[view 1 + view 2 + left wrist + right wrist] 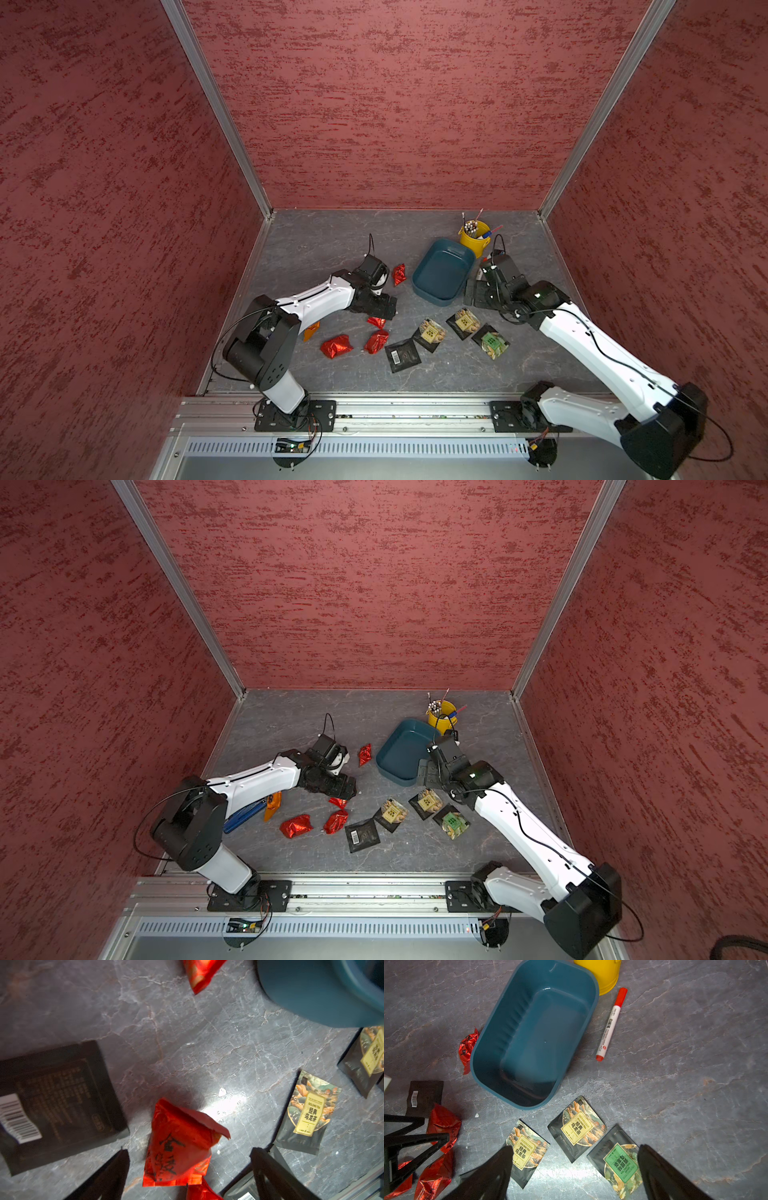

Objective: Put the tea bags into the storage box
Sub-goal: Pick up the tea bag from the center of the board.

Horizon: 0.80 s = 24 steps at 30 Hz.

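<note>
Red foil tea bag (180, 1147) lies on the worktop (207, 1043) between your left fingers (112, 1174), which stand wide apart, neither touching it. Your right fingers (492, 1172), equally spread, hang above three black sachets (577, 1126), the green-labelled one (620, 1163) nearest a fingertip. The teal storage box (542, 1043) sits just beyond them.
</note>
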Tool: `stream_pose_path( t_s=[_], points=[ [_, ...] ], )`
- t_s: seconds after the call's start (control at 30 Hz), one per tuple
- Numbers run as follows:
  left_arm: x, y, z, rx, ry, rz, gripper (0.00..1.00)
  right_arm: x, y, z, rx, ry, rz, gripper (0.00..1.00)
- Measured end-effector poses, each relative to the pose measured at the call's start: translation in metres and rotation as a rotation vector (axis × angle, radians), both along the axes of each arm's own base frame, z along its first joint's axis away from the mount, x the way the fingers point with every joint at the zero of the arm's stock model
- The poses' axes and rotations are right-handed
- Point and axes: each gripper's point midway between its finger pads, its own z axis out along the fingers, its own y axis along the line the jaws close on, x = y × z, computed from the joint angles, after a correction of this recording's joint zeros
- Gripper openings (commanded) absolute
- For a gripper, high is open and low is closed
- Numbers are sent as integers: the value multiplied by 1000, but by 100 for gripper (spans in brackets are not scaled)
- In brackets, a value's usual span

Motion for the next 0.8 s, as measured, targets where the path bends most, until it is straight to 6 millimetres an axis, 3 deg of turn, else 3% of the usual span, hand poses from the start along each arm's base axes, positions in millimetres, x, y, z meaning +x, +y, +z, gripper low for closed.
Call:
stream_pose_path(
  t_s=[0.2, 0.8],
  points=[
    [2, -3, -7, 20, 8, -10, 71, -4, -2, -2, -6, 8, 0, 99],
    [6, -1, -14, 65, -1, -9, 48, -6, -4, -8, -14, 21, 0, 98]
  ],
)
